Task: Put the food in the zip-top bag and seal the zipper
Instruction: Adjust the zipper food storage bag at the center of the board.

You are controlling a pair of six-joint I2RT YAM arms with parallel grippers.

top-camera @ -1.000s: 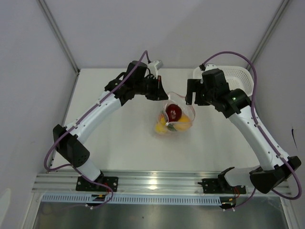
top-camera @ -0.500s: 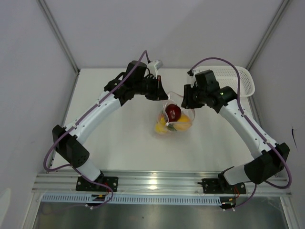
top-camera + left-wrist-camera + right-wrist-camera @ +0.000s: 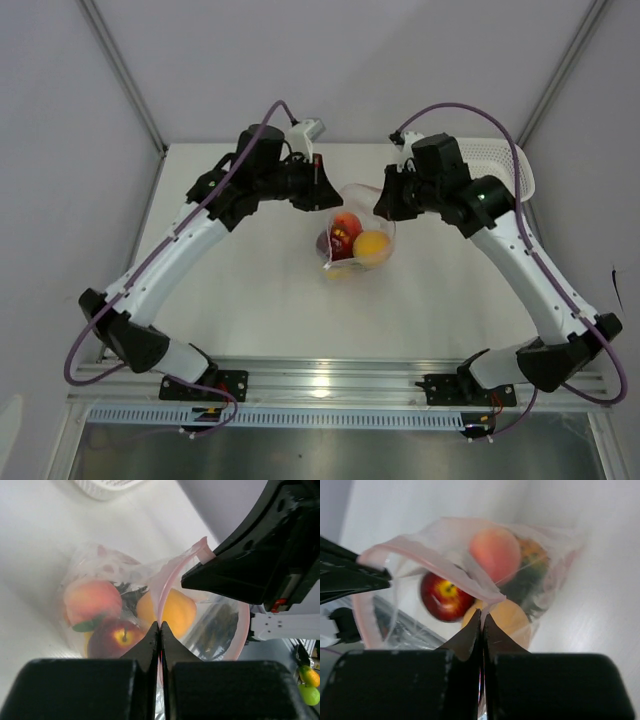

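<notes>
The clear zip-top bag (image 3: 356,236) hangs between my two grippers with its mouth held apart. Inside lies the food: a peach (image 3: 92,600), a dark red apple (image 3: 116,638) and a yellow-orange fruit (image 3: 174,611). My left gripper (image 3: 322,194) is shut on the left side of the bag's mouth, its tips (image 3: 160,625) pinching the pink zipper (image 3: 169,575). My right gripper (image 3: 381,205) is shut on the opposite side of the rim (image 3: 481,614). In the right wrist view the apple (image 3: 445,597), peach (image 3: 495,553) and yellow fruit (image 3: 512,625) show through the plastic.
A white mesh basket (image 3: 505,162) stands at the back right of the table, behind the right arm; its edge shows in the left wrist view (image 3: 107,487). White walls close in the table on the left, right and back.
My right gripper has swung left to the bag's mouth and shut on its rim. The left arm has drawn back to the left, and the bag with the fruit has shifted and lifted slightly.
</notes>
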